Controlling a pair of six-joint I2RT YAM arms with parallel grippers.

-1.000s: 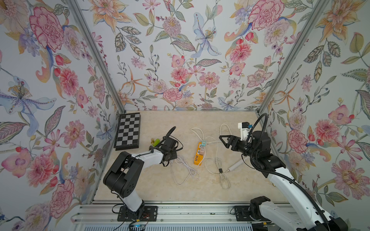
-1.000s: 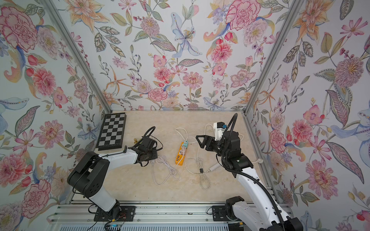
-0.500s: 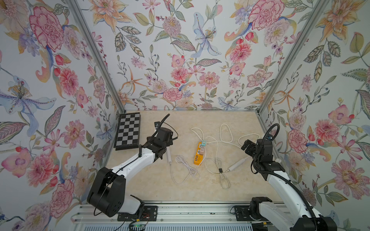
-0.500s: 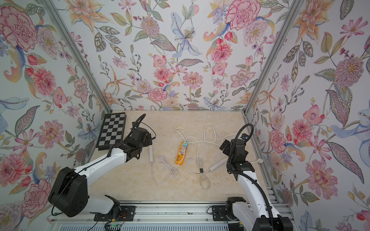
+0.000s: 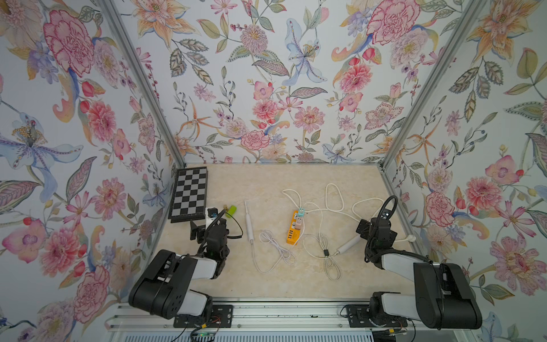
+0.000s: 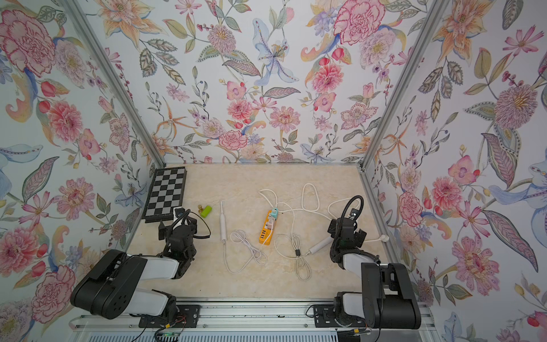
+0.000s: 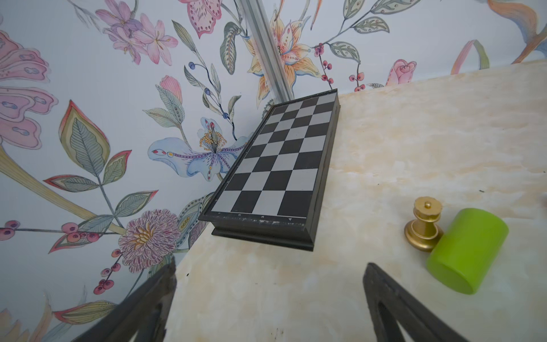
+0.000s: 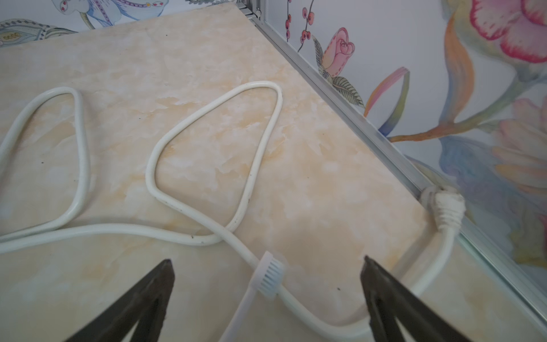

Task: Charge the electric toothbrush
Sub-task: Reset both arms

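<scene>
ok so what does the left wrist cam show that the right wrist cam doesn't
Left wrist only: a chessboard by the wall, and a gold chess piece beside a green cylinder on its side. Right wrist only: loops of white cord, the toothbrush head over it, and a plug at the edge. Both: the marble table, floral wall, and the left fingers and right fingers open, holding nothing.
</scene>
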